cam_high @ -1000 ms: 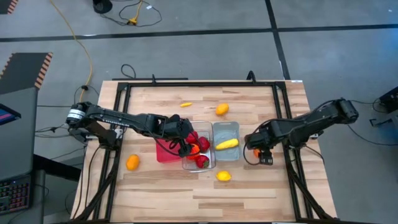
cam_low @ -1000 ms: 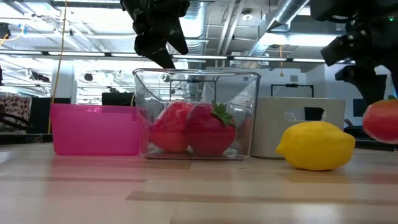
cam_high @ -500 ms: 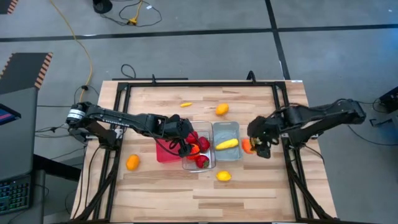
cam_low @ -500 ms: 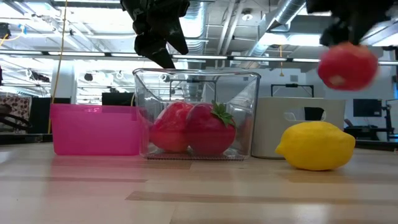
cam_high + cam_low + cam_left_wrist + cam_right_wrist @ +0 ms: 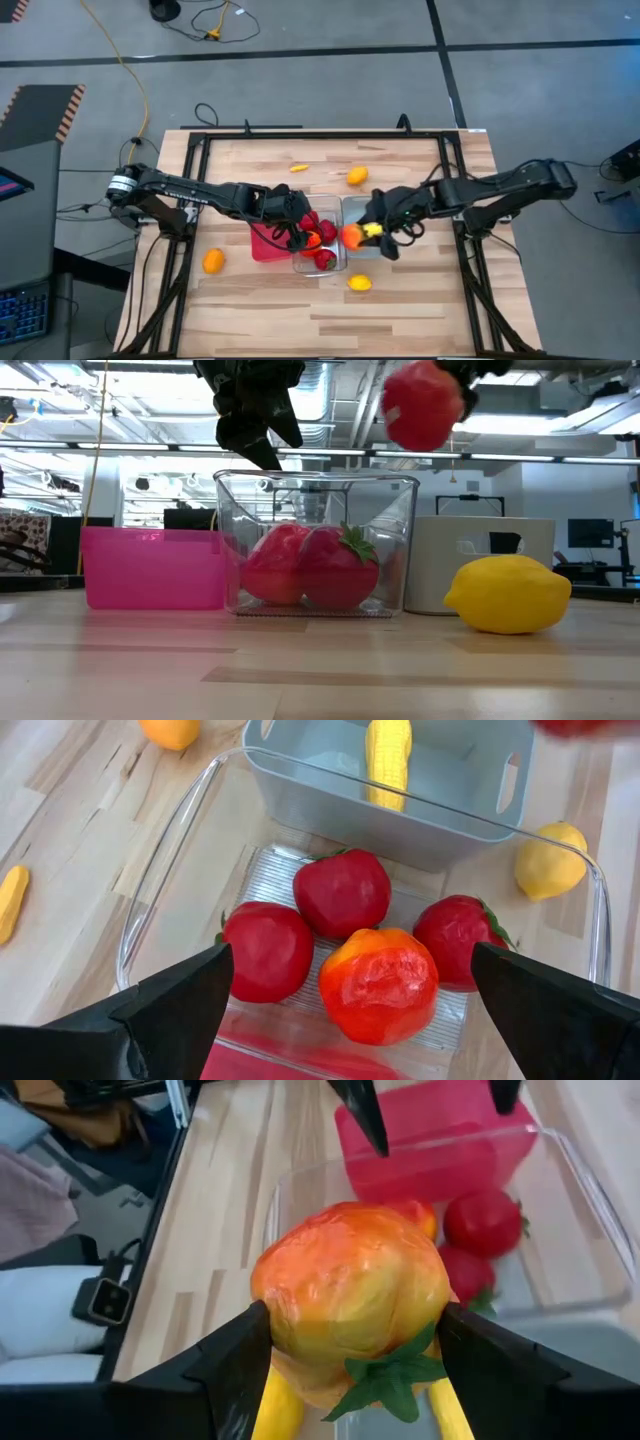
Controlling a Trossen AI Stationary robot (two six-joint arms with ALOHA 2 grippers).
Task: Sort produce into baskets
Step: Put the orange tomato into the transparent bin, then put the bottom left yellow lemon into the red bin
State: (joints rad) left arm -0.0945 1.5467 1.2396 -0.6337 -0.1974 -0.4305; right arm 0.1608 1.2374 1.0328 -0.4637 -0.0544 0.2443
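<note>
My right gripper (image 5: 362,232) is shut on an orange-red toy fruit with a green leaf (image 5: 348,1295), held high over the pale blue bin (image 5: 364,212) beside the clear bin (image 5: 335,262). It also shows in the low view (image 5: 422,405). The clear bin (image 5: 560,850) holds three red round fruits and an orange-red one (image 5: 378,985). A yellow corn cob (image 5: 372,231) lies in the blue bin. My left gripper (image 5: 297,235) is open and empty above the clear bin. The red bin (image 5: 265,245) stands to the clear bin's left. My right gripper pinches the orange-red fruit by its two opposite sides (image 5: 275,1315) between its two fingers. The fingers come from the table's right side, slanting down. The fruit is lifted clear of table and bins, with its green leaf (image 5: 385,1380) turned toward the wrist.
Loose on the table lie a lemon (image 5: 359,283) near the front, an orange oval (image 5: 213,261) at the left, another orange oval (image 5: 357,176) and a small yellow elongated piece (image 5: 298,168) toward the far edge. A black frame borders the table.
My right gripper has lifted the orange-red fruit from near the table top and carried it toward the table's left, from beside the blue bin's right side to above that bin, near the clear bin.
</note>
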